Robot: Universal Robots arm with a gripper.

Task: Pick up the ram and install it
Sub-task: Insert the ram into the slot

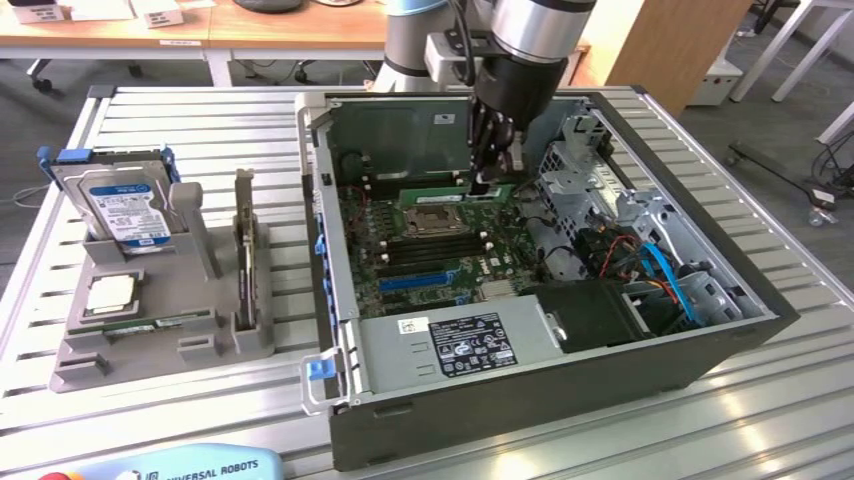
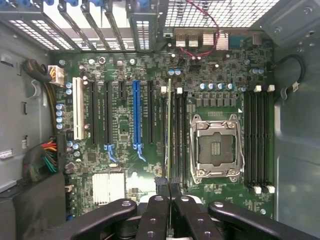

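The pincer (image 2: pixel 169 189) is gripping one ram (image 2: pixel 169 130) — a thin green stick, edge-on to me — inside the computer case (image 1: pixel 747 345), beside the single CPU socket (image 2: pixel 216 148). I'm seeing one similar stick (image 1: pixel 134 322) lying in the grey holder (image 1: pixel 200 352) on the counter (image 1: pixel 174 130).

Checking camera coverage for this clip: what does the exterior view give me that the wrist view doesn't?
Exterior view: the gray holder on the table at that view's left, a hard drive and an expansion card standing in it. Wrist view: a white slot, and the ram edge-on beside black memory slots. Both: the gripper shut on the ram, the CPU socket, the blue slot.
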